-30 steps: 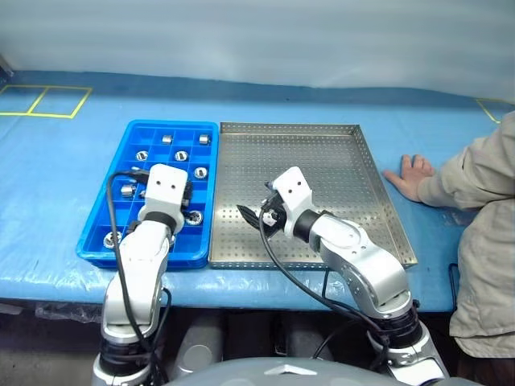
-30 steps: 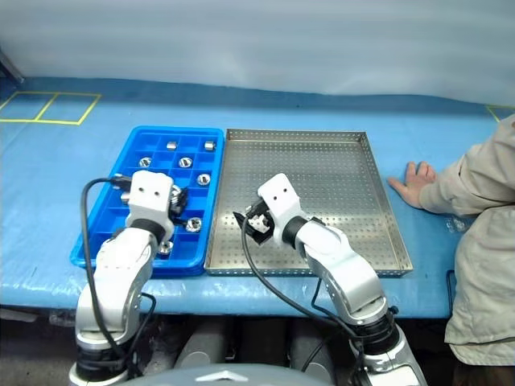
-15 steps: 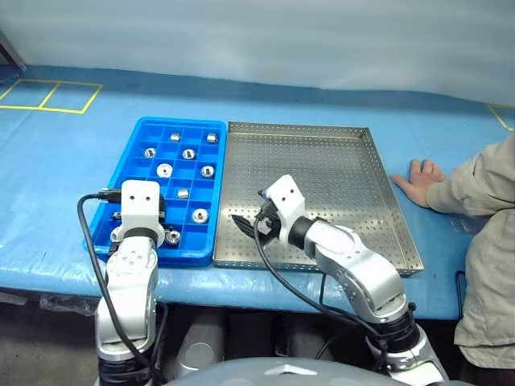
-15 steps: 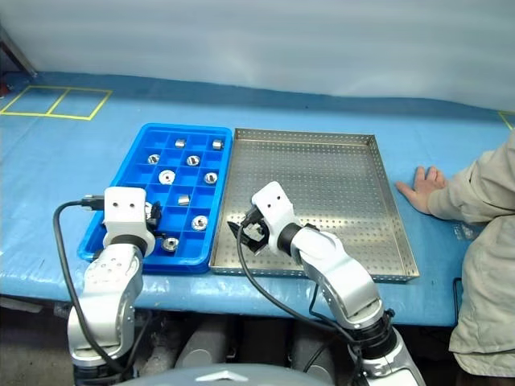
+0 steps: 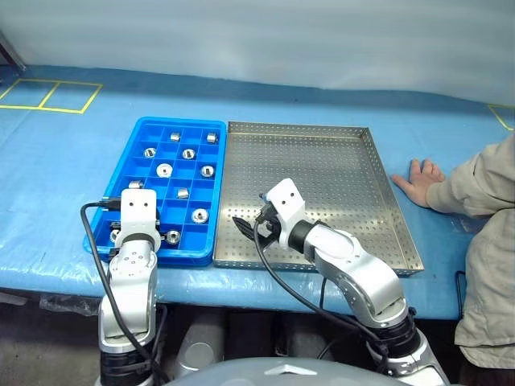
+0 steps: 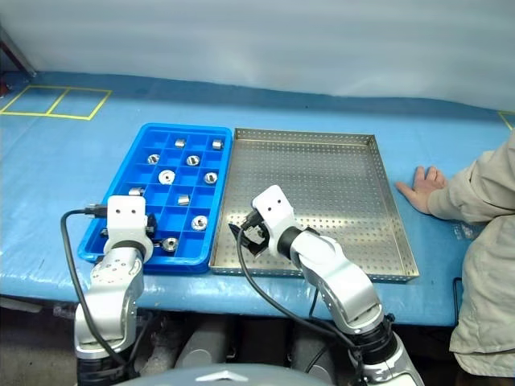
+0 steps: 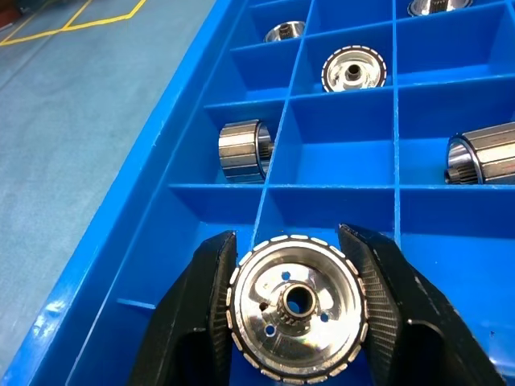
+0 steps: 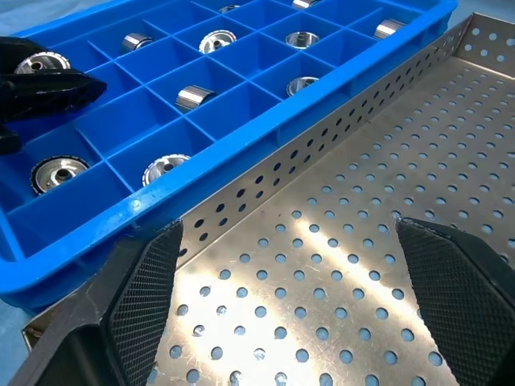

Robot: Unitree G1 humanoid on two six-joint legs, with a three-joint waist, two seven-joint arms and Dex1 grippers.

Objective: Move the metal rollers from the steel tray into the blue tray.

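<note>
Left gripper [image 7: 294,310] pinching one of the metal rollers [image 7: 295,303] over blue tray [image 5: 127,141] near-left corner, right gripper [image 8: 314,297] spread wide over steel tray [image 5: 382,197], no readable writing.

The blue tray [image 5: 154,251] lies just left of the steel tray [image 5: 378,233] on the surface [image 5: 64,169]; metal rollers [image 5: 164,170] sit in its compartments.
</note>
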